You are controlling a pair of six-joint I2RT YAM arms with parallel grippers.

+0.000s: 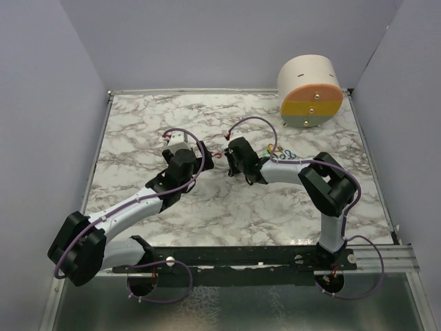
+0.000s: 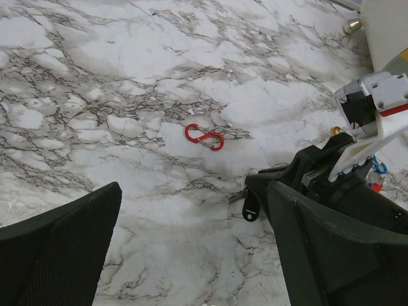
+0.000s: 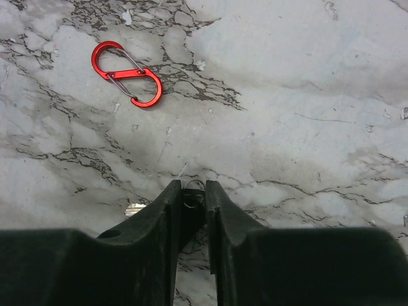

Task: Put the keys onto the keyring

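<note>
Tabletop (image 1: 227,214), veined marble (lilac walls (image 1: 207,41))

A white counter (image 1: 131,131) veined with grey marble fills the floor of a booth. Plain lavender-grey walls close it in: a back wall (image 1: 207,41), a left wall (image 1: 38,103) and a right wall (image 1: 413,96). A cream drum-shaped box (image 1: 309,77) (its front banded orange, yellow and grey) sits in the far right corner. Light is soft and even. A dark rail (image 1: 241,256) lines the near edge.
</note>
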